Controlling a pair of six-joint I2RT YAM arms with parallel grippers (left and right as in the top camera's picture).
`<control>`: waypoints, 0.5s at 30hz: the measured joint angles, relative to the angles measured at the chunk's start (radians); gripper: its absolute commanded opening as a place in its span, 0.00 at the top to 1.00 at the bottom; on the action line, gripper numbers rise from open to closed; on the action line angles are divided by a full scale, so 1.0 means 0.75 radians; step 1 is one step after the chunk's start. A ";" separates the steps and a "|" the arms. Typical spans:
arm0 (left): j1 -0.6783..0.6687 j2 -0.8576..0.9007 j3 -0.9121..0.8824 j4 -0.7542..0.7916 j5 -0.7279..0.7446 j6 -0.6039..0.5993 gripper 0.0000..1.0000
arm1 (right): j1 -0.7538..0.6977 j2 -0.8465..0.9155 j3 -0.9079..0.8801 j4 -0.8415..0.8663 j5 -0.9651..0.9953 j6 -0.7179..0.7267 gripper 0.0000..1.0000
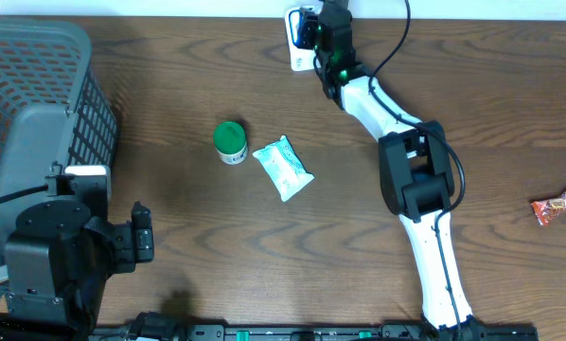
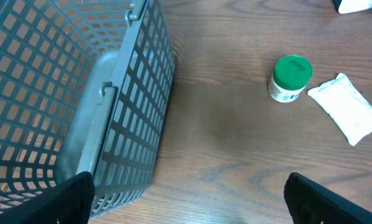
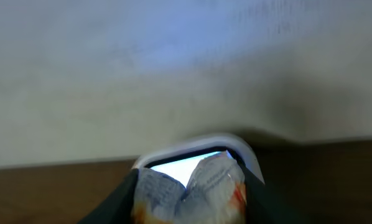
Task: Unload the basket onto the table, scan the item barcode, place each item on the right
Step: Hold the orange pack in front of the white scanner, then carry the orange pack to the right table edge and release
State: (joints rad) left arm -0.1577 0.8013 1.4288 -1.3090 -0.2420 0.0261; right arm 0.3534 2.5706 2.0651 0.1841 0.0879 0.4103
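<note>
Left wrist view puts your left gripper [image 2: 186, 210] nearest. Its jaws stand as wide as they go, one dark tip in each bottom corner of the frame. Only bare table [image 2: 223, 143] lies between them, and nothing is held. Just left of it stands the grey mesh basket [image 2: 133, 118], upright.

Farther out, near the middle of the table, you have a small jar [image 1: 230, 141] with a green lid, standing upright. Just to its right a white packet [image 1: 283, 169] lies flat. The two are very close, and you cannot tell from these views whether they touch. At the right edge, well apart from everything else, lies an orange-red wrapper [image 1: 559, 206].

Your right arm reaches across to the far edge of the table. There the right gripper [image 3: 189, 202] is closed partway on a crinkled white pouch [image 3: 195, 180] with orange print, one dark finger on each side of it. The pouch sits right in front of the scanner [image 3: 201, 144], whose white rim and bluish lit window show just behind the pouch's top. Whether pouch and scanner touch, you cannot tell. Beyond the scanner is a pale, blurred wall [image 3: 173, 62].
</note>
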 measured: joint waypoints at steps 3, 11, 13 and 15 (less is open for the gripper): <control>0.000 0.000 0.000 -0.001 0.000 0.000 0.02 | -0.002 -0.055 0.000 -0.181 -0.020 0.005 0.64; 0.000 0.000 -0.002 -0.001 0.001 0.000 0.02 | -0.023 -0.397 -0.011 -0.927 0.089 0.005 0.62; 0.000 0.000 -0.003 0.001 0.001 0.000 0.02 | -0.046 -0.513 -0.010 -1.113 0.184 0.005 0.61; 0.000 0.000 -0.003 0.001 0.001 0.000 0.02 | -0.087 -0.621 -0.005 -1.283 0.297 0.005 0.62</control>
State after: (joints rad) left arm -0.1577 0.8013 1.4269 -1.3083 -0.2417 0.0261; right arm 0.2882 2.1052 2.0613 -0.7780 0.3107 0.4141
